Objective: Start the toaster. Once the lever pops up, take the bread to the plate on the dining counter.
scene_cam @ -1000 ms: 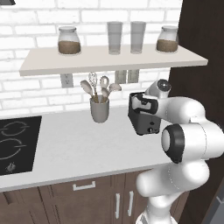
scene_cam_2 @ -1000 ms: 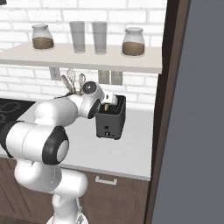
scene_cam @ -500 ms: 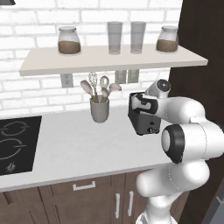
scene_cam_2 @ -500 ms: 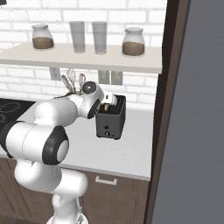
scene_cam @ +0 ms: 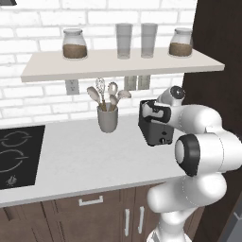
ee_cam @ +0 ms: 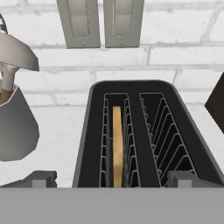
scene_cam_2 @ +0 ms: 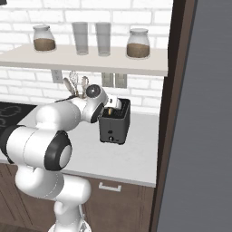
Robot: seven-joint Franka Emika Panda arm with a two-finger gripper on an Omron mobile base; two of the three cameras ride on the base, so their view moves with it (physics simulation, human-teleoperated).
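The black toaster [ee_cam: 144, 131] stands upright on the worktop; the tan bread [ee_cam: 117, 146] sits edge-up (left slot) inside it

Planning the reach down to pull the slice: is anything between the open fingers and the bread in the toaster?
Nothing visible. In the hand view the bread stands edge-up in the toaster's left slot, slot mouth uncovered; the fingers flank the toaster.

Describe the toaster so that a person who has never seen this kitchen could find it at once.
Look under the long wall shelf with jars and glasses, on the white worktop. At its right end, beside the dark wood panel, stands the toaster. It is a black box with two top slots, one holding the bread, unlike the grey utensil cup nearby.
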